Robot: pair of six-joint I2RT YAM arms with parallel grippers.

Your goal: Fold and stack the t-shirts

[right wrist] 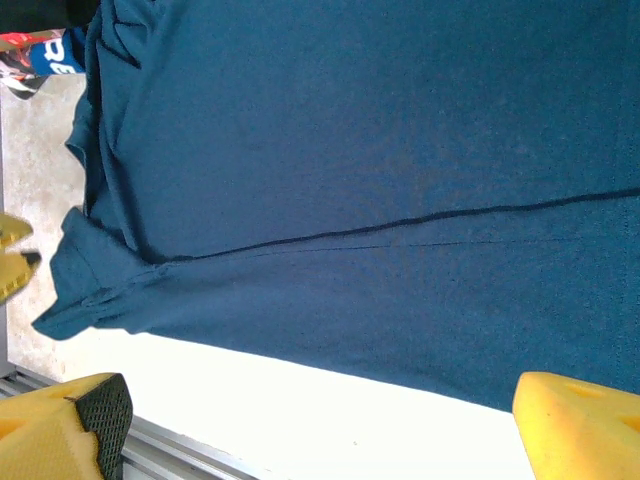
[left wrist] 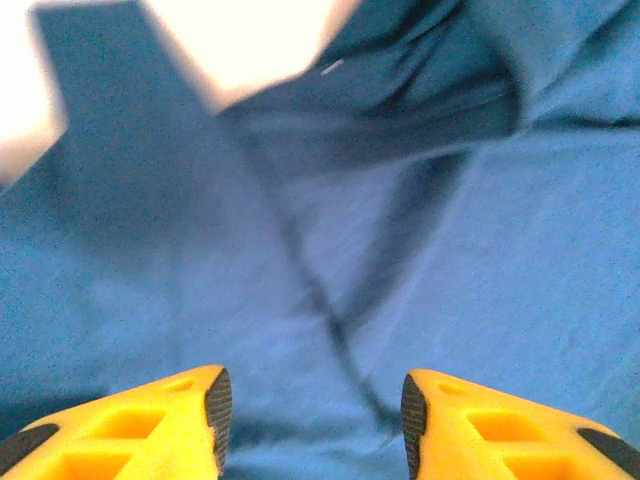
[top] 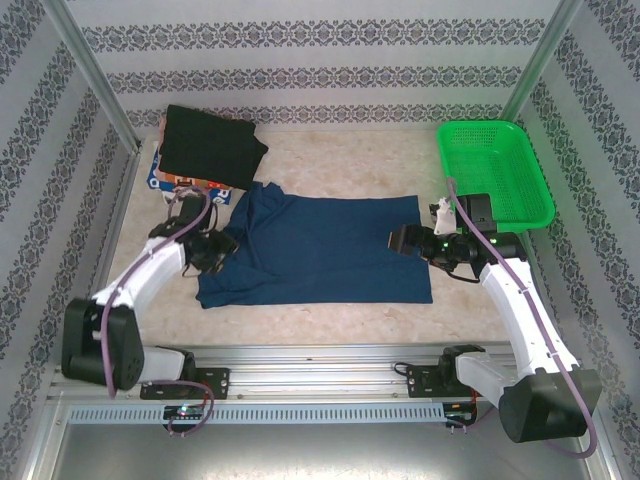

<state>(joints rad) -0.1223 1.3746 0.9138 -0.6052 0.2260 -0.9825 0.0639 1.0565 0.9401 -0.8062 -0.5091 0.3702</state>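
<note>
We see a navy blue cloth t-shirt point(top: 320, 250) spread flat on the pale stone-patterned worktop point(top: 340, 160). The left gripper point(top: 215, 250) is at its left edge, with its yellow jaws parted over wrinkled navy cloth and nothing clamped. The right gripper point(top: 405, 240) is at its right edge, jaws wide apart and empty. Beyond the navy shirt's left corner, a folded black t-shirt point(top: 210, 145) lies on a multicoloured printed t-shirt point(top: 165, 180). A green plastic mesh basket point(top: 495, 170) stands beyond its right corner.
</note>
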